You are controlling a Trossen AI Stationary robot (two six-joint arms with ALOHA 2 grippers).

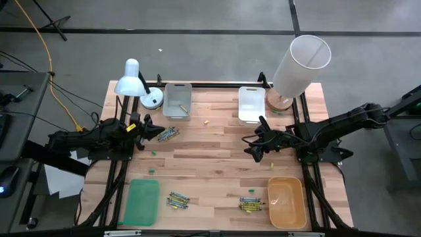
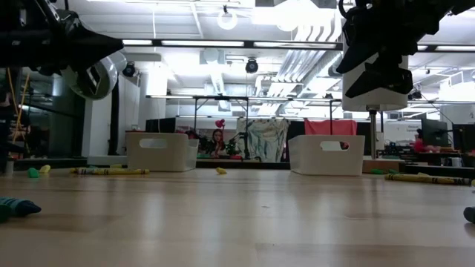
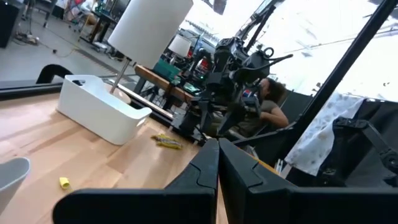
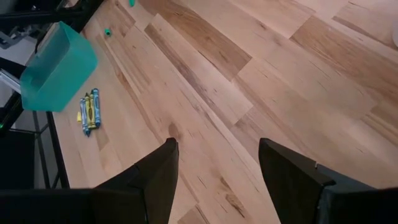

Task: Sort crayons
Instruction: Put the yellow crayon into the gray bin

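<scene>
Three small heaps of thin crayons lie on the pale wooden plank table (image 1: pixel 210 158), and both dark grippers hang above it holding nothing. Seen from above and taken from 9 o'clock across to 3 o'clock: the left gripper (image 1: pixel 155 132) sits at about 9 o'clock with its two fingers pressed flat together and nothing between them. Just off its tip, toward 10 o'clock, lies the first crayon heap (image 1: pixel 168 134), a mix of yellow, green and grey sticks. A white desk lamp (image 1: pixel 135 82) and a grey plastic bin (image 1: pixel 177 100) stand at 11 o'clock. A flat green plastic tray (image 1: pixel 143 201) rests at 7 o'clock, with the second crayon heap (image 1: pixel 177 199) just beside it toward the middle. A white plastic bin (image 1: pixel 251 104) stands at 1 o'clock beside a tall white cylinder (image 1: pixel 300 64) on a round wooden base. The right gripper (image 1: pixel 252 147) hovers at about 3 o'clock, its fingers (image 4: pixel 158 177) partly open over bare planks, clear of everything. The third crayon heap (image 1: pixel 250 203), mostly yellow and green, lies at 5 o'clock, just beside a shallow orange plastic tray (image 1: pixel 287 202).
</scene>
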